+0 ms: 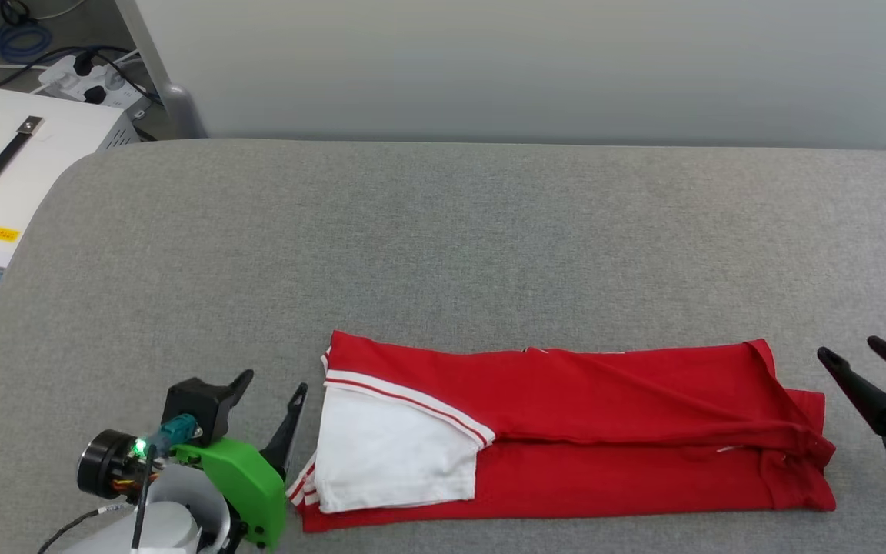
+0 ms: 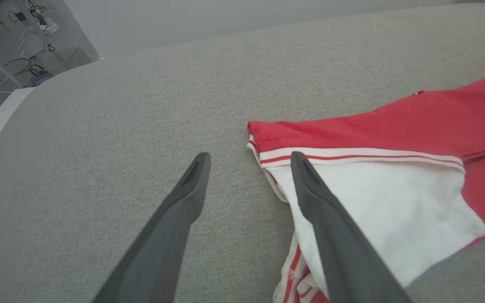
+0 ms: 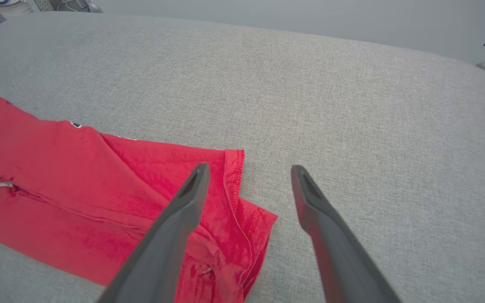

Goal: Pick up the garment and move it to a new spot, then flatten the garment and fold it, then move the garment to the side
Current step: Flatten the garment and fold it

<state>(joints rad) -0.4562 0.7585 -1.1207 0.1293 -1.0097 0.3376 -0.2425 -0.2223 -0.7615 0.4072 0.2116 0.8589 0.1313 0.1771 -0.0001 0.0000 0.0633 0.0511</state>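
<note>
The garment [image 1: 612, 431] lies folded into a long red band near the front edge of the grey table, its white sleeve with red-white trim folded on top at the left end. My left gripper [image 1: 274, 388] stands open just left of that sleeve end, nothing between its fingers. In the left wrist view my left gripper [image 2: 249, 158] hovers over the cloth's corner, the garment [image 2: 394, 126] to its right. My right gripper [image 1: 847, 350] stands open just right of the hem end. In the right wrist view my right gripper [image 3: 249, 168] straddles the hem corner of the garment [image 3: 99, 185].
The grey fabric-covered table [image 1: 443, 246] stretches wide behind the garment. A white box with a black handle [image 1: 12, 169] and a power strip with cables [image 1: 93, 77] sit on the floor beyond the table's back left corner. A pale wall runs along the far edge.
</note>
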